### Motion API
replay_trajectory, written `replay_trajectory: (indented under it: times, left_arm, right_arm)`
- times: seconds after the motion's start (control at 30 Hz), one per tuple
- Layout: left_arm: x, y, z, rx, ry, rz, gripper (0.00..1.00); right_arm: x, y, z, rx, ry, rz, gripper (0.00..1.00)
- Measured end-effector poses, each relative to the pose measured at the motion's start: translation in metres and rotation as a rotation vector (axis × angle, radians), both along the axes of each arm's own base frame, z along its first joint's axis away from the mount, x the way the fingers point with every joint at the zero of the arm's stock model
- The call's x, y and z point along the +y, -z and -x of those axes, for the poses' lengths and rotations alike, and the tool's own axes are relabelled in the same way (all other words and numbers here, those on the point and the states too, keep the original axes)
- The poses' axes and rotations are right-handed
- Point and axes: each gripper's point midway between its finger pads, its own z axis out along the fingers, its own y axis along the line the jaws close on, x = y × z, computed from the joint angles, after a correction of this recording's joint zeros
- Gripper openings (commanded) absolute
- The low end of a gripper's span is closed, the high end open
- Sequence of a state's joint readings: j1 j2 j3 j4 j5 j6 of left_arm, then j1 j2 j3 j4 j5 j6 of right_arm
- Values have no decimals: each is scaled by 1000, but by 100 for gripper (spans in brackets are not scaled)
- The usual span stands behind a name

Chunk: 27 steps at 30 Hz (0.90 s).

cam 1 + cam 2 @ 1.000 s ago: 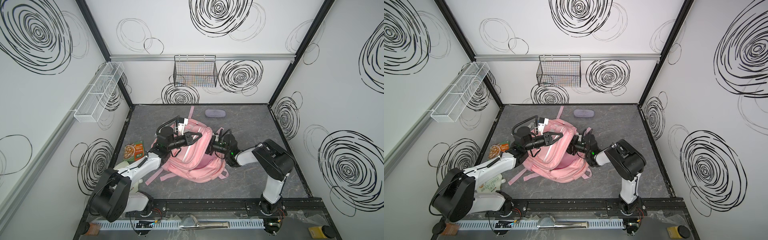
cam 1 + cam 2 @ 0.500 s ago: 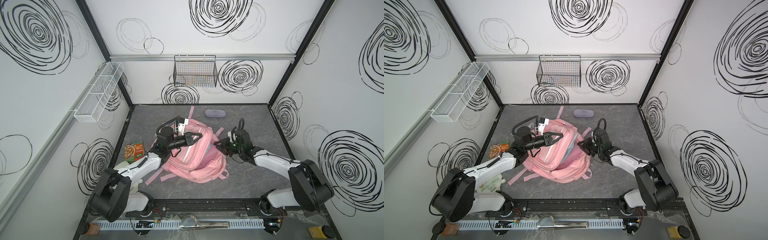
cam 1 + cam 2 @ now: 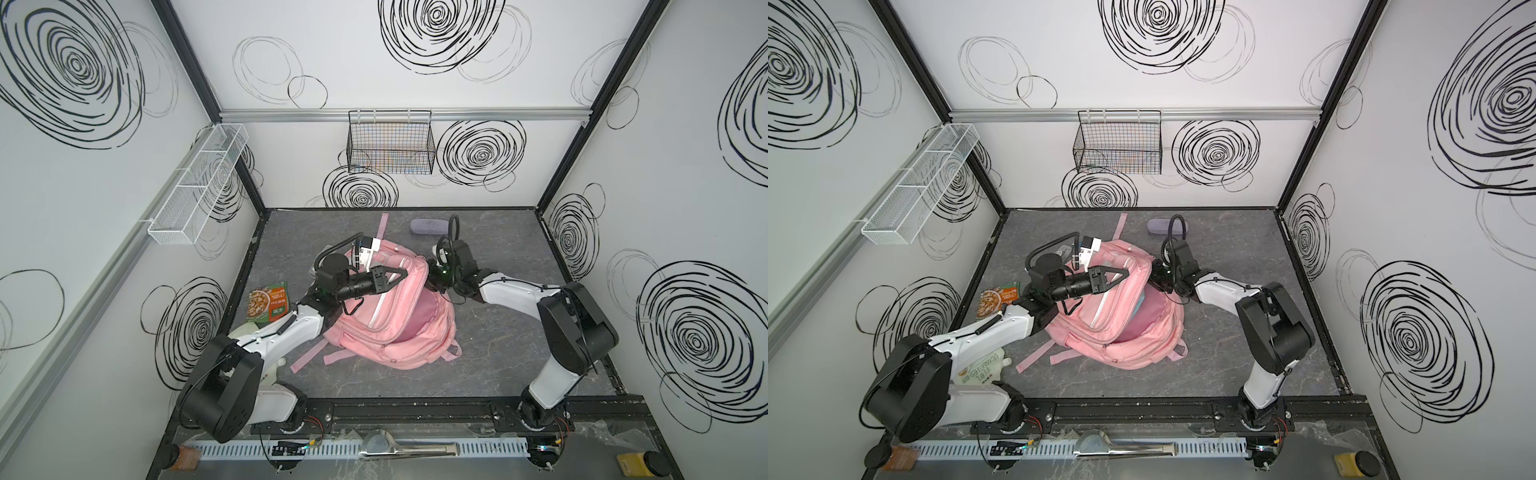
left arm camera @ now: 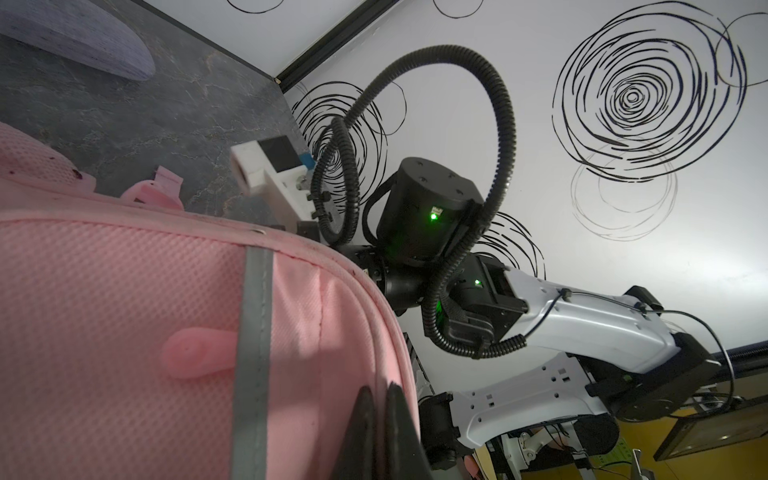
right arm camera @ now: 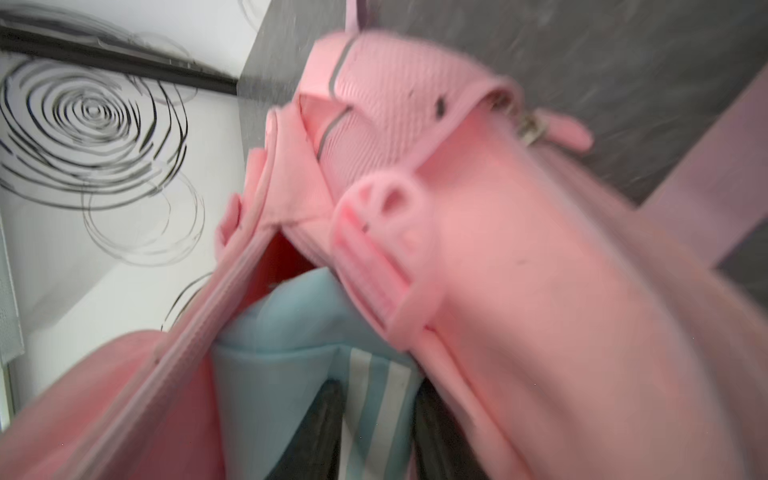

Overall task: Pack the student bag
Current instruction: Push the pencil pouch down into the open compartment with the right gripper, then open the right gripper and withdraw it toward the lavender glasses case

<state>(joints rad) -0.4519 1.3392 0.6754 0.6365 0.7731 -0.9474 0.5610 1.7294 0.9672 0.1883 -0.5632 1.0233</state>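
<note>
Student bag (image 3: 415, 345), pink and slumped, lies near the centre of the grey marbled table (image 3: 519, 332). In both top views the bag (image 3: 1142, 345) sits mid-frame, a little below the middle. Its main compartment gapes, and loose straps trail to the lower left and up toward the back wall. Inside the opening a light-blue pouch (image 3: 1142, 303) shows against the darker pink lining.

The left gripper (image 3: 399, 273) reaches in from the left and lies across the top of the bag (image 4: 124, 332). At the bottom of the left wrist view its 2 black fingers (image 4: 365, 419) are pressed together on the bag's piped rim, pinching the fabric and holding the front panel up.

The right gripper (image 3: 432, 282) comes in from the right, its nose at the bag's upper right rim. The right wrist view is blurred, but its 2 fingers (image 5: 328, 415) stand partly apart at the bottom of the frame. The pouch's (image 5: 282, 353) white-striped edge fills the gap between them, but it isn't gripped yet.

A snack packet (image 3: 268, 305) lies left of the bag, beside the left arm. A lilac-grey case (image 3: 428, 226) rests near the back edge, apart from the bag. A white pouch with green print (image 3: 984, 368) peeks out under the left arm. A black wire basket (image 3: 390, 145) hangs on the back wall, and a white mesh shelf (image 3: 195, 187) on the left wall.
</note>
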Motion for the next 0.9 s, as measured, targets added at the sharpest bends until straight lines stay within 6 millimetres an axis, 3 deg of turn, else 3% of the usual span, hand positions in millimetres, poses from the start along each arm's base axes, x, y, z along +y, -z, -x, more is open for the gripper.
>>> replay_trajectory:
  times: [0.1, 0.2, 0.5, 0.6, 0.7, 0.9]
  left_arm:
    - [-1, -2, 3, -6, 17, 8, 0]
    - [-2, -3, 5, -2, 34, 11, 0]
    - [-3, -2, 5, 10, 38, 16, 0]
    - [-3, -3, 5, 4, 38, 19, 0]
    - [-4, -4, 6, -2, 42, 22, 0]
    - [-7, -7, 7, -31, 49, 17, 0]
  right_arm:
    - [30, 4, 32, 13, -69, -56, 23]
    - [37, 10, 47, 31, -79, -88, 29]
    - [46, 8, 37, 31, -74, -189, 44]
    - [29, 10, 32, 40, -28, -188, 51]
    - [-2, 4, 31, 42, 32, -181, 55]
    - [-53, -38, 22, -45, 111, -155, 58]
